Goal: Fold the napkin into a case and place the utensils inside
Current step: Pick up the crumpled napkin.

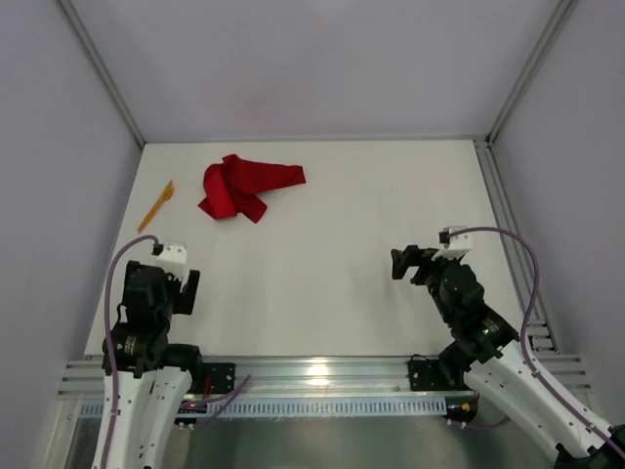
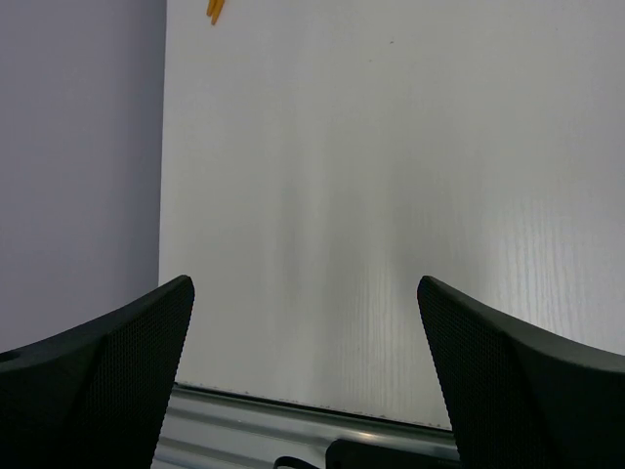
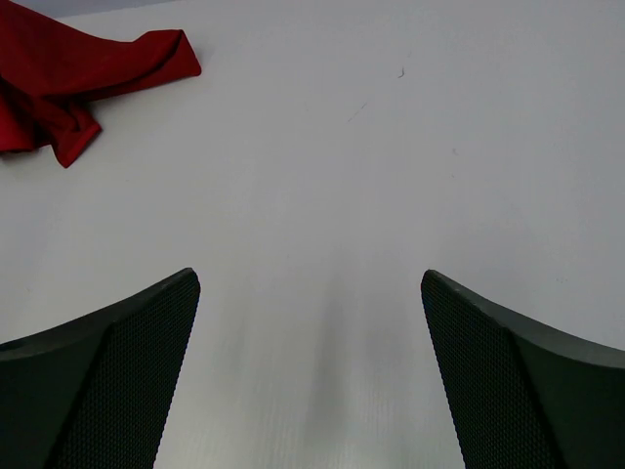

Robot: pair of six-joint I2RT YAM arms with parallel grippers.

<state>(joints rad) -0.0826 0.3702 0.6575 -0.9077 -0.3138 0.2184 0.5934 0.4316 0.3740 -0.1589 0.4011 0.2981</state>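
Observation:
The red napkin (image 1: 244, 187) lies crumpled at the far left of the white table (image 1: 322, 254); the right wrist view catches part of the napkin (image 3: 78, 83) at its top left. Slim orange utensils (image 1: 156, 206) lie close together beside the left wall, and their tip (image 2: 215, 10) shows at the top edge of the left wrist view. My left gripper (image 1: 174, 283) hangs open over the near left edge, its fingers (image 2: 117, 362) wide apart with nothing between them. My right gripper (image 1: 408, 264) is open too, empty, at the near right, its fingers (image 3: 107, 371) spread over bare table.
Grey walls enclose the table on the left, back and right. A metal rail (image 1: 312, 376) runs along the near edge by the arm bases, and its strip (image 2: 293, 425) shows under the left fingers. Purple cables loop from both wrists.

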